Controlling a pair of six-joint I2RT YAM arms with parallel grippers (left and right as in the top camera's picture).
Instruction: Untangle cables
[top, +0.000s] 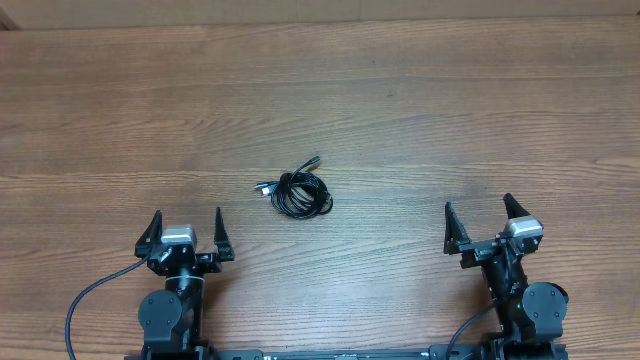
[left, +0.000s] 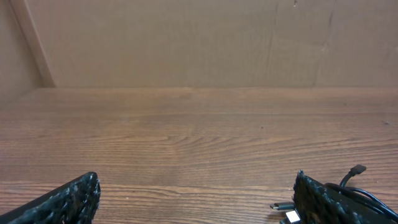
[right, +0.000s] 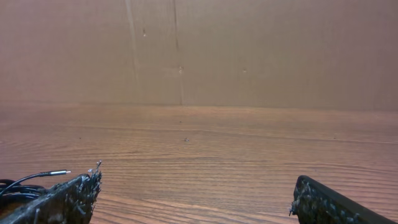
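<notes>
The cables (top: 298, 191) lie as one small knotted black bundle near the middle of the wooden table, with plug ends sticking out up-right and to the left. My left gripper (top: 187, 229) stands open near the front edge, left of and nearer than the bundle. My right gripper (top: 478, 219) is open too, at the front right. In the left wrist view, plugs and loops of the cables (left: 354, 180) peek out beside the right finger. In the right wrist view a cable end with a plug (right: 34, 177) shows at the far left. Nothing is between either pair of fingers.
A brown cardboard wall (left: 199, 43) backs the table's far edge (top: 320, 25). Thick black wires (top: 85, 300) run from the arm bases at the front.
</notes>
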